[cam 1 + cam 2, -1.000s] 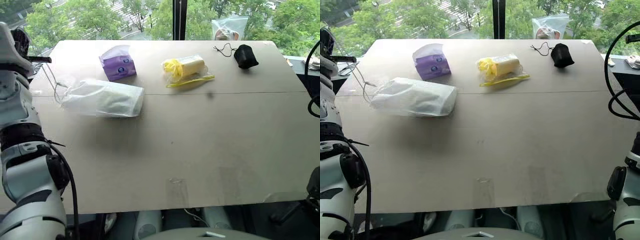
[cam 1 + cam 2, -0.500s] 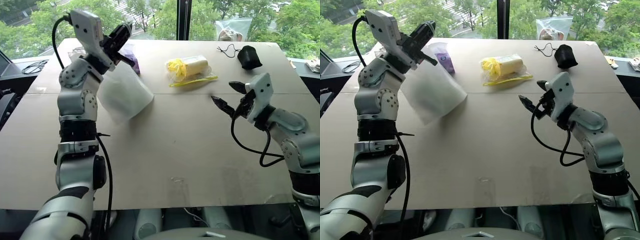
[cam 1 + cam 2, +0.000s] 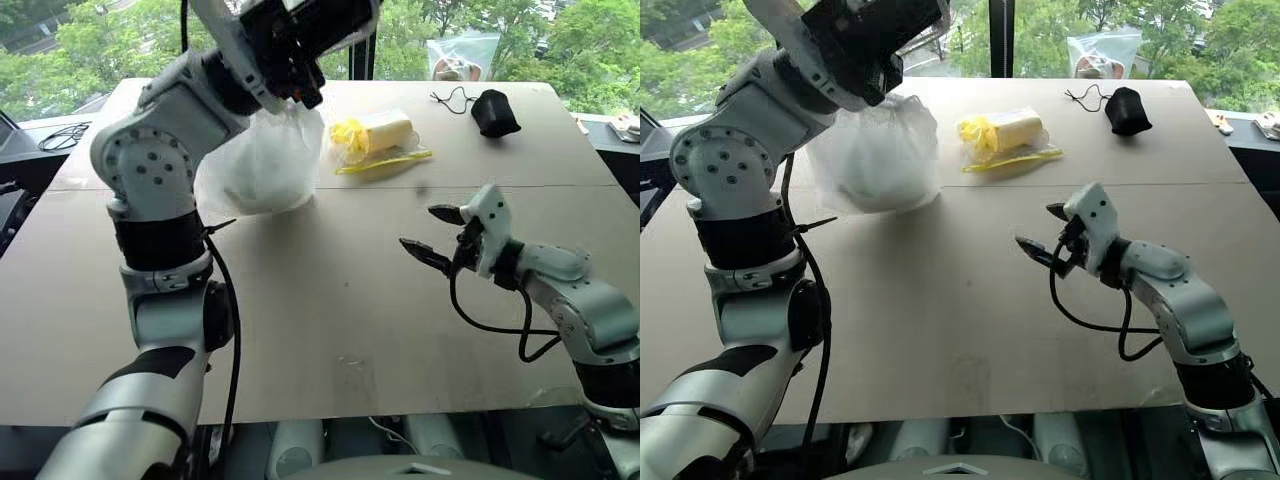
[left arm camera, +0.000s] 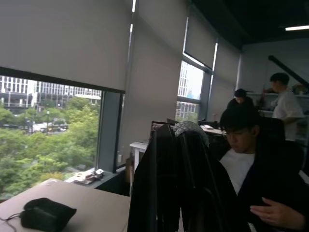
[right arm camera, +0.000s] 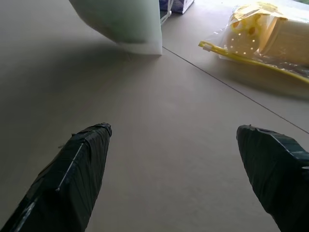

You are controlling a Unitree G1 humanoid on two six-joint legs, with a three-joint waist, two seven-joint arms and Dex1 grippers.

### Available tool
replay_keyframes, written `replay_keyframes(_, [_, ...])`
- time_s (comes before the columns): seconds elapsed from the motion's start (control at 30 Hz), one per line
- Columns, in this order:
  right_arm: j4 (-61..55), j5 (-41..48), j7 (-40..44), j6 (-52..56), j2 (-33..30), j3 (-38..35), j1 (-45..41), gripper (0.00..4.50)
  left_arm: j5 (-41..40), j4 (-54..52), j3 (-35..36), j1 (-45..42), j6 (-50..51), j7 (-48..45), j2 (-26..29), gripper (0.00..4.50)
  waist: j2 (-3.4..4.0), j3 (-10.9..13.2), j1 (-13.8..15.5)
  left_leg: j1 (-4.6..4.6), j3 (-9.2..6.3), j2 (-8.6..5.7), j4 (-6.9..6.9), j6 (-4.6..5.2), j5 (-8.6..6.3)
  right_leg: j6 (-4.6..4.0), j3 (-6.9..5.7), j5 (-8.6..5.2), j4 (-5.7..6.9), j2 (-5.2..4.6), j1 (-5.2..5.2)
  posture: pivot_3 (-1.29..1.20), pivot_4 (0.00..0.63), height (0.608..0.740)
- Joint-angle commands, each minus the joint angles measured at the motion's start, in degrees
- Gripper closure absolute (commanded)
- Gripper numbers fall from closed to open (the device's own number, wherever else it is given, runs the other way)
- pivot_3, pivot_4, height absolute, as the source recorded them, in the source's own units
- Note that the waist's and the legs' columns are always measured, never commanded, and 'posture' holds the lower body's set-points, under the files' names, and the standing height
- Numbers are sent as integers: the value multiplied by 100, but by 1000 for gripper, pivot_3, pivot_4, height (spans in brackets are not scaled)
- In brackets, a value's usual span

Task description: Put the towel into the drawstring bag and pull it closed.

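the left gripper (image 3: pixel 300 75) was raised over the far left part of the table (image 3: pixel 330 330) with its fingers closed together, and the drawstring bag (image 3: pixel 262 165) hung from it by the gathered top. the bottom of the bag seemed to rest on the table or be just above it; i cannot tell which. inside the thin white fabric a pale bulk could be seen, and in the right wrist view the bag had a light green tone, so the towel (image 5: pixel 133 21) was probably already inside. the mouth looked bunched up at the left gripper, so the pulling was likely under way or almost done, but how tight the cord was i cannot tell.

the right gripper (image 3: pixel 433 236) hovered low over the table, well apart from the bag, with its fingers spread wide and nothing between them. what was left, i think, was to finish closing the bag.
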Motion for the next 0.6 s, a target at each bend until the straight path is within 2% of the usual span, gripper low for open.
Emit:
replay_keyframes(0.03, [-253, 94, 86, 9, -277, -400, 135, 80, -1569, -18, 176, 107, 696, 930, -49, 4500, 0, 0, 3, 0, -4, 0, 1, 0, 0, 3, -2, -1, 1, 1, 1, 0, 150, 740])
replay_keyframes(0.1, [-271, 150, 129, 3, -449, -613, 255, 80, -1846, -10, 194, 277, 858, 1193, 131, 4500, 0, 0, 3, 5, -11, -1, 1, 2, 0, 18, -8, -10, 4, 2, 6, 0, 150, 740])
replay_keyframes(0.23, [-550, 265, 334, -48, -805, -903, 588, 80, -1776, -146, 307, 898, 1159, 1099, 964, 4500, 2, -1, -39, 26, -14, -4, -2, 5, -3, 18, -2, -12, 7, 21, 15, 0, 150, 740])
replay_keyframes(0.37, [-629, -222, 507, -632, -1015, -462, 755, 80, -1746, 137, 569, 1329, 1212, 977, 1632, 4500, 1, 0, -15, 30, -23, 1, -11, 5, -3, 15, -5, -13, 7, 33, 15, 0, 150, 740])
replay_keyframes(0.47, [-188, -636, 452, -968, -895, -87, 424, 80, -1721, 275, 780, 1693, 1342, 779, 2107, 4500, 2, -1, -33, 34, -15, -3, -9, 17, -10, 16, 4, -13, 5, 28, 15, 0, 150, 740])
replay_keyframes(0.6, [102, -855, 903, -1377, -941, 287, 235, 80, -1365, 235, 948, 2387, 1467, 164, 2804, 4500, 1, 0, 3, 28, -16, -1, -6, 18, -11, 16, 0, -13, 2, 18, 15, 0, 150, 740])
